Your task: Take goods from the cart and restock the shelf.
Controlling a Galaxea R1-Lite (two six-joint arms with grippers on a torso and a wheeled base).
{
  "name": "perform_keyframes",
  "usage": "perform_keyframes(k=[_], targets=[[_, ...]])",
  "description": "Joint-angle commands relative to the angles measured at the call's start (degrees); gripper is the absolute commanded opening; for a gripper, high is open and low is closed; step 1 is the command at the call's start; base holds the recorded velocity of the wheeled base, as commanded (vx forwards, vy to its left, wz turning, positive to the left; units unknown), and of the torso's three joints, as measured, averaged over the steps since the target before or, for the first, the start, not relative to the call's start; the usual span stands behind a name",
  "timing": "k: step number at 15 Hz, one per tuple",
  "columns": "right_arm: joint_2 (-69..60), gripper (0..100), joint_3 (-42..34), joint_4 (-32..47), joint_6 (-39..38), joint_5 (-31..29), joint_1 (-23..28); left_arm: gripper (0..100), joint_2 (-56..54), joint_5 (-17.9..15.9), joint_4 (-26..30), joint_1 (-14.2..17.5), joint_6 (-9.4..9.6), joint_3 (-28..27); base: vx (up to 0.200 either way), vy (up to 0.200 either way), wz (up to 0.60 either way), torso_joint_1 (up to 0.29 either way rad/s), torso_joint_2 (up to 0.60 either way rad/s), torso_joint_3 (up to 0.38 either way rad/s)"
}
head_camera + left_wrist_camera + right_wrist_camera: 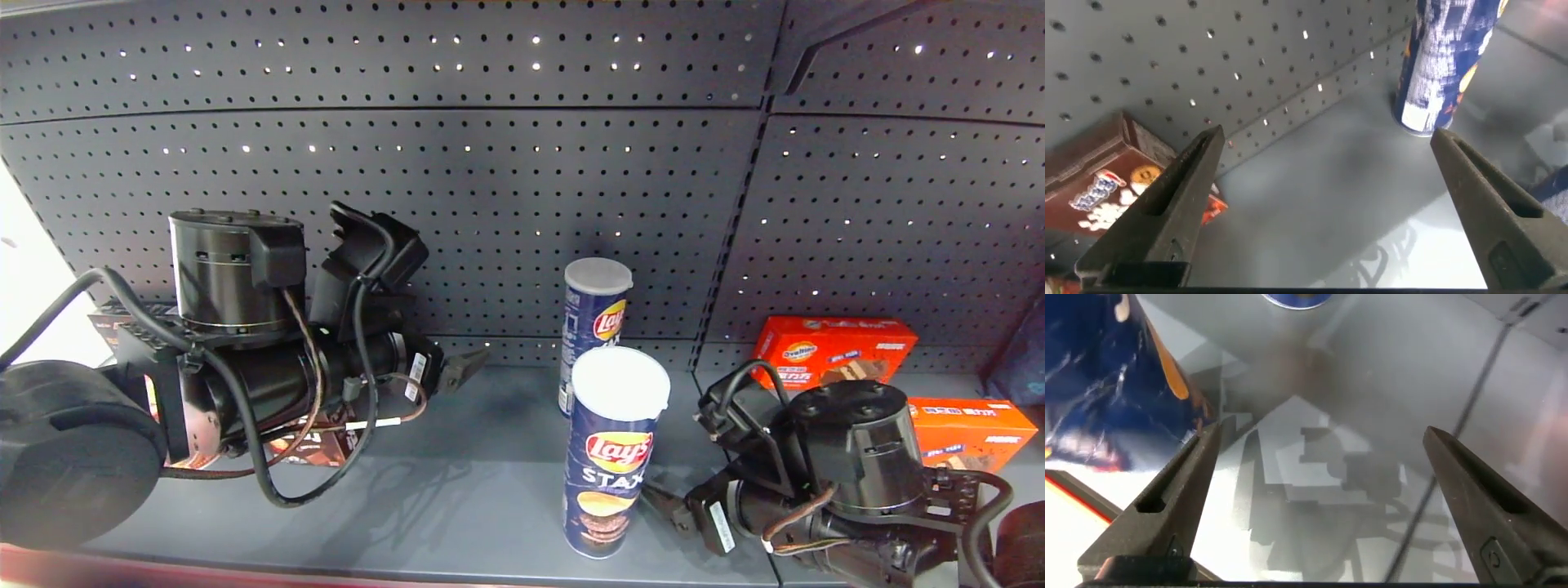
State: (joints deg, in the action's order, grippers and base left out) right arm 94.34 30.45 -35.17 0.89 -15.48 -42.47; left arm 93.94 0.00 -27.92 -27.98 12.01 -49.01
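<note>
Two tall blue chip cans with white lids stand on the grey shelf (pixel 441 498): a front can (pixel 608 449) and a back can (pixel 594 322) close behind it. My left gripper (pixel 465 366) hovers over the shelf left of the cans, open and empty (pixel 1327 137), pointing toward the back can (pixel 1441 65). My right gripper (pixel 668 500) sits low beside the front can's base on its right, open with nothing between its fingers (pixel 1323 434). The front can (pixel 1110 376) is just outside one right finger, and the back can's base (pixel 1298 299) lies farther off.
Two orange boxes (pixel 833 349) (pixel 967 429) lie on the shelf at the right. A brown box (pixel 1094 175) rests against the pegboard back wall (pixel 506 180) behind my left arm. Bare shelf lies between the left gripper and the cans.
</note>
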Motion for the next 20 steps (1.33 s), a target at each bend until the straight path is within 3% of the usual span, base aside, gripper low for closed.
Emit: perform_keyframes(k=[1,5,8,10,13,14,16,18,20], targets=[[-2.5,100,-0.3,-0.2,-0.1,0.1,0.6,100,-0.1,0.1,-1.2,-0.1,-0.05,0.9,0.0,0.0,0.0,0.0,0.0,0.0],[-10.0,100,0.7,-3.5,0.0,0.0,1.0,100,-7.5,0.0,-1.4,-0.1,0.03,3.9,0.0,0.0,0.0,0.0,0.0,0.0],[-19.3,100,-3.1,-3.3,0.0,0.0,3.4,100,-17.8,-0.5,-2.8,0.1,-0.14,12.4,0.0,0.0,0.0,0.0,0.0,0.0],[-28.2,100,-8.7,-2.9,0.1,-0.2,7.7,100,-29.5,-2.3,-3.5,2.0,-0.23,20.1,0.0,0.0,0.0,0.0,0.0,0.0],[-36.2,100,-12.7,-2.6,1.3,-0.3,15.8,100,-42.6,-2.2,-2.5,5.7,-0.23,26.1,0.0,0.0,0.0,0.0,0.0,0.0],[-40.5,100,-15.3,-2.6,2.9,-0.2,21.6,100,-48.7,-0.2,-1.3,6.0,-0.14,29.9,0.0,0.0,0.0,0.0,0.0,0.0],[-47.1,100,-19.8,-1.0,3.5,-0.4,28.0,100,-56.7,4.4,2.0,5.8,0.12,34.6,0.0,0.0,0.0,0.0,0.0,0.0],[-56.6,100,-21.9,7.8,5.9,-4.5,29.1,100,-64.2,7.2,9.2,7.4,-0.58,36.1,0.0,0.0,0.0,0.0,0.0,0.0],[-66.1,100,-23.9,16.6,6.8,-9.0,29.8,100,-70.6,8.8,16.5,12.2,-0.93,37.8,0.0,0.0,0.0,0.0,0.0,0.0]])
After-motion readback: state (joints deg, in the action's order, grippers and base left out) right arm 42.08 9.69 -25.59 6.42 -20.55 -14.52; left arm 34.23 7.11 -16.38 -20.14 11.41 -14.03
